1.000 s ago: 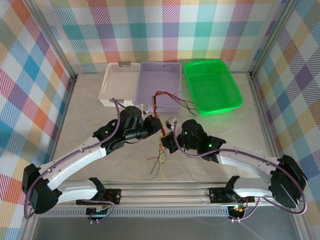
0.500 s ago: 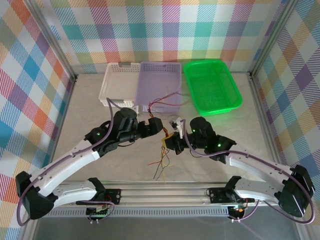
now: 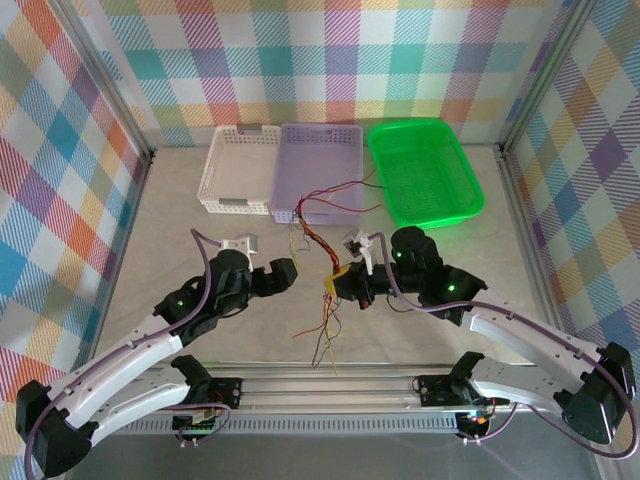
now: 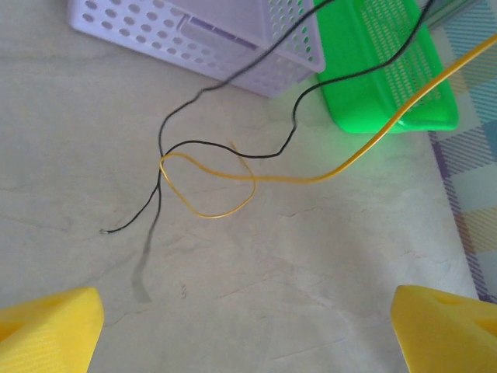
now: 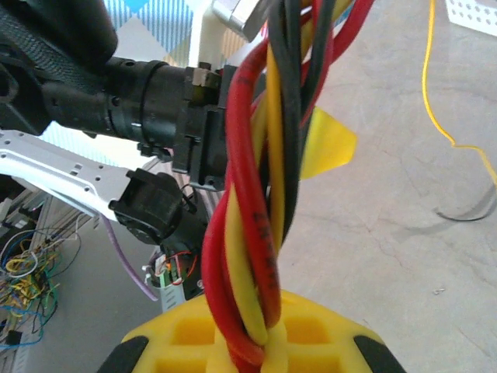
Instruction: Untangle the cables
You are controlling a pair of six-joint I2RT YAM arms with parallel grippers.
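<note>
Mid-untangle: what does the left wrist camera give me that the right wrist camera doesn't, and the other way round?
Left wrist: the left gripper open above a yellow wire looped on the table, crossing a black wire; purple basket and green basket beyond.
Right wrist: the right gripper shut on twisted red, yellow and black cables, the left arm behind.
Both: the table and loose yellow wire.

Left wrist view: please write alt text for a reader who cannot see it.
A yellow cable loops across a black cable on a table, above the yellow fingertips of the open left pincer in the bottom corners. A lavender basket and a green basket stand at the top.
</note>
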